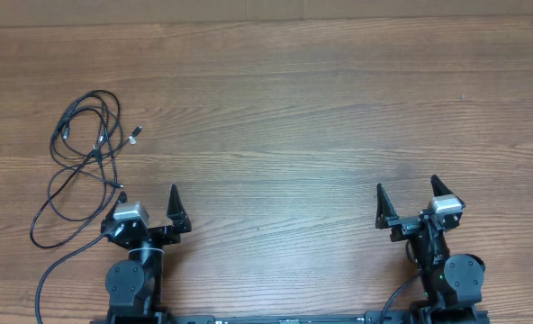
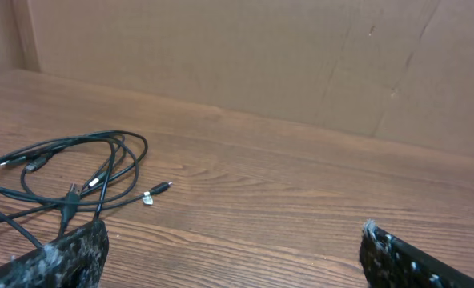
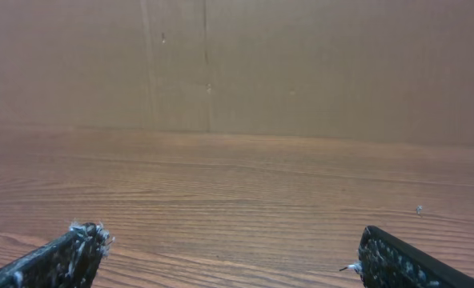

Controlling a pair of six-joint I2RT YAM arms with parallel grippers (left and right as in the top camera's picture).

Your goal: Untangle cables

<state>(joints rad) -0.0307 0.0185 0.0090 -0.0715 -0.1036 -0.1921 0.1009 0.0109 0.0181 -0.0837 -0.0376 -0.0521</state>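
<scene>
Cables [image 1: 97,155] come second, so start at the table's [image 1: 284,108] near edge. Your left gripper [image 1: 148,193] and right gripper [image 1: 407,184] both sit there with jaws wide apart, holding nothing. Just beyond the left one, by the table's left edge, the thin black cords lie in loose overlapping loops. Their long axis runs near to far, leaning slightly right. A silver-tipped plug end [image 1: 135,134] lies just right of the far loops.
</scene>
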